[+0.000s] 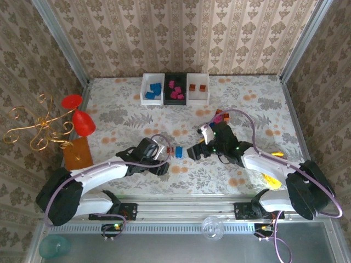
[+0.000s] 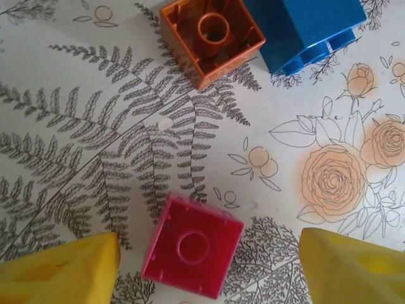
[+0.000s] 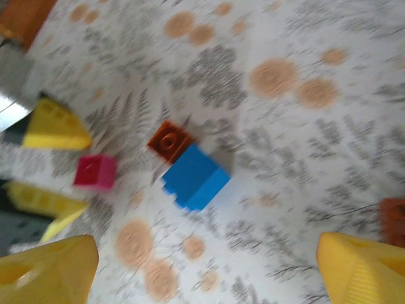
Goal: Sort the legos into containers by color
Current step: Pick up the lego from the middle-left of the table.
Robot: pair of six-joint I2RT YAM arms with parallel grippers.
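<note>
A robotics test cell dressed as a home was indicated: damask wallpaper panels [image 1: 181, 33] were held in bare aluminium posts [image 1: 60, 41], a floral tablecloth [image 1: 258, 104] was spread over the bench, and 2 robot arms [image 1: 104, 172] were bolted to a metal rail [image 1: 186, 211], near a gilt wire ornament [image 1: 35, 129].

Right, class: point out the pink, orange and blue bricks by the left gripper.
pink brick [image 2: 192, 253], left wrist view, top face.
orange brick [image 2: 212, 39], left wrist view, hollow face.
blue brick [image 2: 297, 25], left wrist view, broad face.

No text, label, brand or number can be read.
</note>
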